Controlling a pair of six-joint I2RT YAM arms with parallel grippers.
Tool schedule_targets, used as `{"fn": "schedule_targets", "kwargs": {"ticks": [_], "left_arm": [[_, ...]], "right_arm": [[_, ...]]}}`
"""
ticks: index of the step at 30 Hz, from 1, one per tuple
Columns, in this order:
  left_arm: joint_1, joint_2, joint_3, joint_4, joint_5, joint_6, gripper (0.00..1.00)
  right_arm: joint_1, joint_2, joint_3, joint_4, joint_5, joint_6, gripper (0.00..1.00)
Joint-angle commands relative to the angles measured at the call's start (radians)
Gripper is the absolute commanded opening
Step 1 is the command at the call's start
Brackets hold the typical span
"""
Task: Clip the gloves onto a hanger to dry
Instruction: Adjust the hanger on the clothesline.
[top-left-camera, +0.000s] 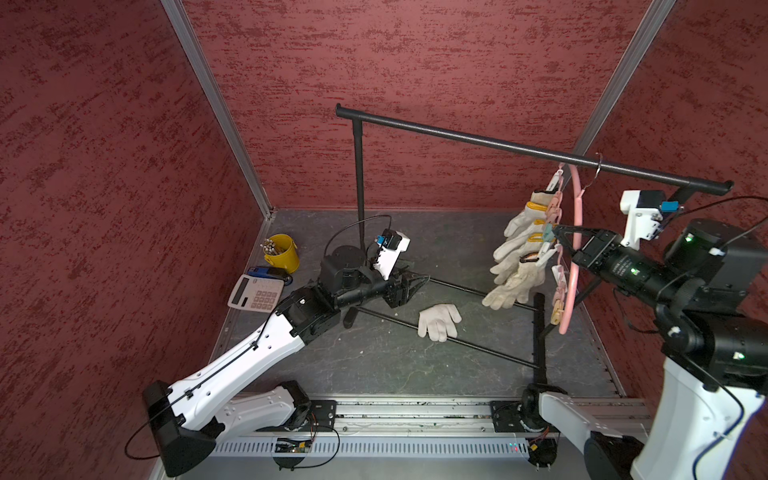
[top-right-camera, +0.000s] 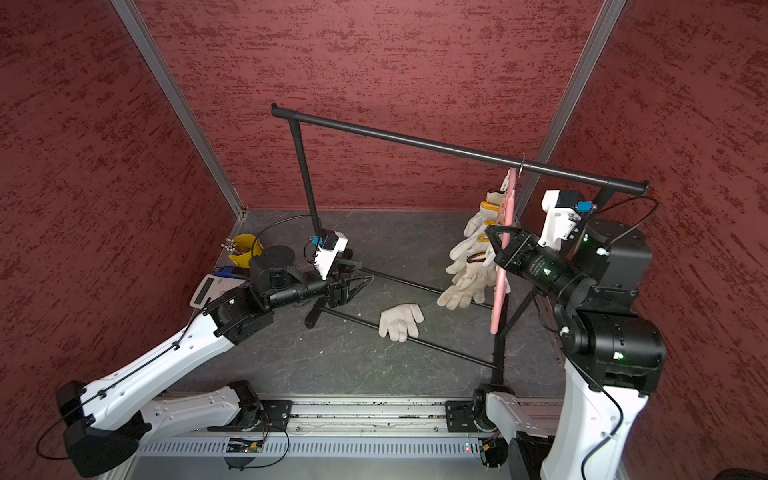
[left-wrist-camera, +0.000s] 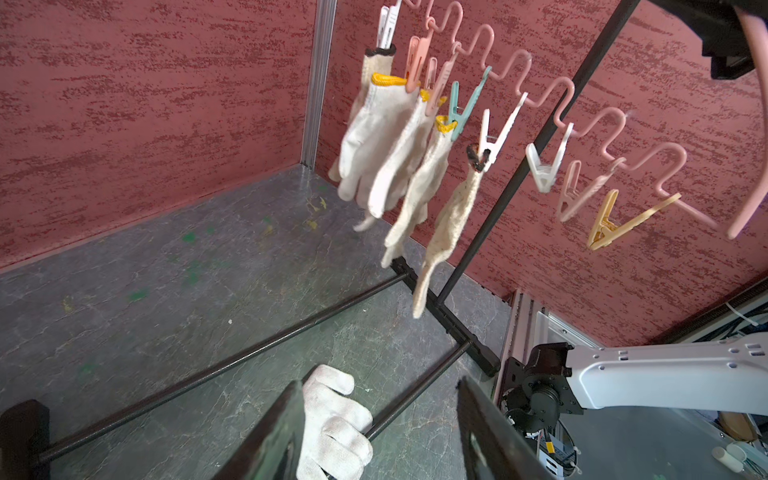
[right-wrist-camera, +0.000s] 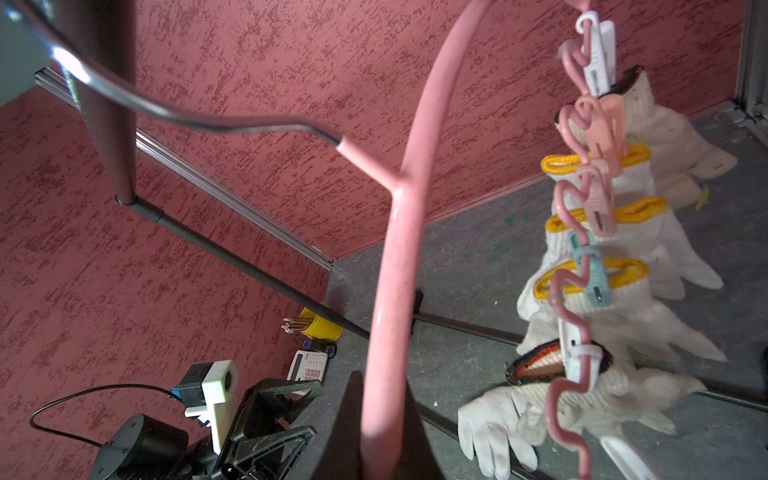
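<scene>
Left gripper (top-left-camera: 419, 286): jaws apart, empty, high over the floor.
Loose glove (top-left-camera: 438, 321): just ahead of and well below its fingertips, draped over rack base rod (top-left-camera: 386, 319); long axis roughly crosswise to its reach.
Right gripper (top-left-camera: 571, 239): clamped on hanger (top-left-camera: 577, 208) arch, well apart from the glove.
Nearer arm: left.

Pink arched plastic hanger (top-left-camera: 577, 199), wavy lower bar pink too. Pastel plastic clothespins (right-wrist-camera: 602, 208): pink, teal, white, yellow. Limp knit cotton gloves (top-left-camera: 515, 249): white to dirty cream; cuffs mostly yellow, 2 w/ dark red-black edging. Black metal garment rack (top-left-camera: 498, 142). Textured walls (top-left-camera: 104, 166): mottled dark red. Stone-look floor (top-left-camera: 374, 365): grey, marbled. Yellow round bucket (top-left-camera: 286, 253).
</scene>
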Motion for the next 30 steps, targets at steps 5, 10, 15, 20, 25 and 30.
{"fn": "schedule_targets", "kwargs": {"ticks": [5,10,15,20,25,30], "left_arm": [[0.004,0.036,0.004,0.038,0.017,-0.014,0.59],[0.005,0.077,0.016,0.041,0.021,-0.008,0.59],[0.01,0.12,0.039,0.051,0.023,-0.004,0.59],[0.026,0.101,0.049,0.033,-0.016,-0.001,0.59],[0.061,0.012,0.003,0.022,-0.111,-0.001,0.59],[0.121,-0.081,-0.058,0.014,-0.257,-0.105,0.79]], "right_arm": [[0.016,0.062,-0.021,0.129,-0.053,-0.034,0.0],[0.168,0.045,-0.155,0.247,0.037,0.004,0.0],[0.552,0.119,-0.23,0.368,0.322,0.044,0.0],[0.708,0.197,-0.273,0.528,0.467,0.07,0.0],[0.746,0.226,-0.311,0.602,0.525,0.086,0.0],[0.746,0.119,-0.426,0.643,0.608,0.118,0.38]]}}
